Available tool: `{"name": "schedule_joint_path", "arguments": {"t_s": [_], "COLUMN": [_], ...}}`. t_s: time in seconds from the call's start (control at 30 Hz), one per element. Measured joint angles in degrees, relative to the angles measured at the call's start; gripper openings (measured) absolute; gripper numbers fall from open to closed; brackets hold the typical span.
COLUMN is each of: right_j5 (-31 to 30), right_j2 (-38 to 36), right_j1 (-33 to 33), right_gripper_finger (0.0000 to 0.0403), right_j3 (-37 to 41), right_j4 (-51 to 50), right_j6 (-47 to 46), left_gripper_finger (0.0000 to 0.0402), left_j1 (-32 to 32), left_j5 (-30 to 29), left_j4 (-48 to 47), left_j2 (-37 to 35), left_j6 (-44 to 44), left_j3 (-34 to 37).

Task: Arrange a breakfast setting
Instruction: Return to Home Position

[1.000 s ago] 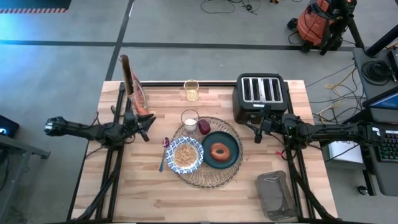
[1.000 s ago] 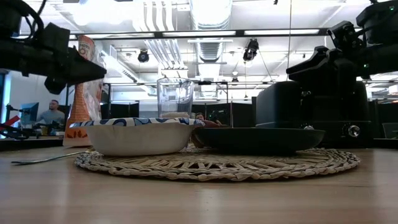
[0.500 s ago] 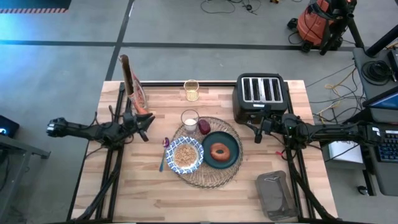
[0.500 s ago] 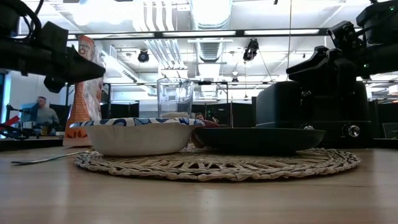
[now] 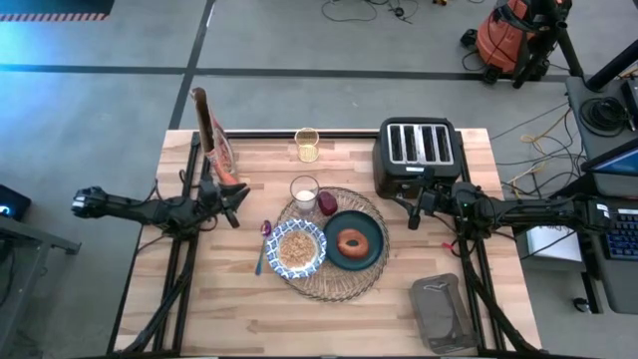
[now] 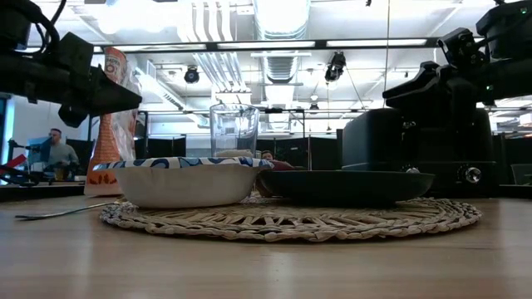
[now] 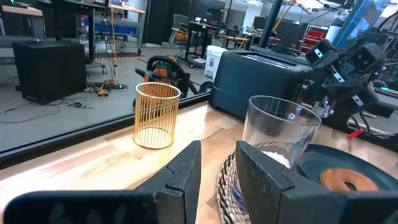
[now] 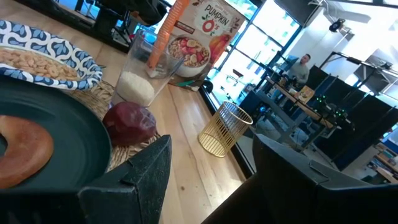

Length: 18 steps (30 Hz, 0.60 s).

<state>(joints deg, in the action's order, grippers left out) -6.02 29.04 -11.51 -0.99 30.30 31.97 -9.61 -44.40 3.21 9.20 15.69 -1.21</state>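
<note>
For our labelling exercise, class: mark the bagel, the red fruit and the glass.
bagel (image 8: 30,148): right wrist view, on its browned ring.
red fruit (image 8: 129,123): right wrist view, on its rounded side.
glass (image 7: 280,127): left wrist view, on its clear wall.

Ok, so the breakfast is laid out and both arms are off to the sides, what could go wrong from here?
The left hand hangs close beside the upright cereal bag; a careless swing could topple it. The part-filled glass stands tall at the mat's far rim, toward that hand, so it could be tipped. The red fruit lies loose between glass and plate and might roll if the table is bumped.
</note>
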Motion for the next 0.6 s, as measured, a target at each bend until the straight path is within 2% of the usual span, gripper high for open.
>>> {"name": "schedule_joint_path", "arguments": {"t_s": [0.6], "right_j5": [0.0], "right_j2": [0.0], "right_j1": [0.0], "right_gripper_finger": [0.0215], "right_j3": [0.0], "right_j4": [0.0], "right_j6": [0.1], "left_gripper_finger": [0.0084], "left_j1": [0.0], "left_j5": [0.0], "left_j4": [0.2], "left_j2": [2.1], "left_j6": [0.0], "left_j3": [-0.1]}}
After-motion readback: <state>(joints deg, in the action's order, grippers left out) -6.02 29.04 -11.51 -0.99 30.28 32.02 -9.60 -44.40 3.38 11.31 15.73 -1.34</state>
